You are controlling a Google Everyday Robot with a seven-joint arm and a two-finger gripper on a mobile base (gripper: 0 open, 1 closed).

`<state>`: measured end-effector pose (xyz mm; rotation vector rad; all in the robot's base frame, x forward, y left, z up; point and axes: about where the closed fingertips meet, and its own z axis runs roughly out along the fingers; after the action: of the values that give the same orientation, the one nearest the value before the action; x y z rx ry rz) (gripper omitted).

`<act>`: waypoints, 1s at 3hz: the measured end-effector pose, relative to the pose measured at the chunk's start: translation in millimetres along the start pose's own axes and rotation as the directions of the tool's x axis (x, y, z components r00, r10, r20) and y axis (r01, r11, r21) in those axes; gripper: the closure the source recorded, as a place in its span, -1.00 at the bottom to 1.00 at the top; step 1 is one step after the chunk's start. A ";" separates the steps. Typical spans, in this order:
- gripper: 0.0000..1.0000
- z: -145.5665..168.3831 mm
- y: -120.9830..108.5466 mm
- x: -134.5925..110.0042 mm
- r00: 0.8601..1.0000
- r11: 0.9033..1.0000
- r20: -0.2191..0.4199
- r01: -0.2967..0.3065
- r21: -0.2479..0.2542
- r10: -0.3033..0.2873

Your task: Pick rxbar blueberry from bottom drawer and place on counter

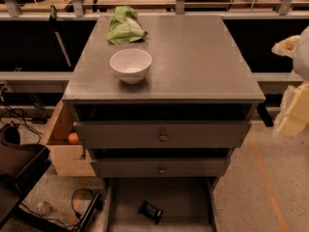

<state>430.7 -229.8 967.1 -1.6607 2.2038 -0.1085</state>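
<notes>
The rxbar blueberry (150,211), a small dark bar with white lettering, lies flat on the grey floor of the open bottom drawer (188,202), near its front left. The counter (193,57) is the wide grey top of the cabinet. My gripper (293,111) shows as cream-coloured parts at the right edge of the view, beside the cabinet at about the height of the counter. It is far from the bar and holds nothing that I can see.
A white bowl (131,64) and a green snack bag (124,26) sit on the counter's left half. Two shut drawers with round knobs (163,137) are above the bottom drawer. A wooden box with an orange ball (73,138) stands left of the cabinet, with cables on the floor.
</notes>
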 end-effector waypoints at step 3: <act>-1.00 102.8 88.7 120.5 0.997 0.997 0.071 -0.027 0.070 0.022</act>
<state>357.1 -299.8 816.6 -1.5755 2.1428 -0.1189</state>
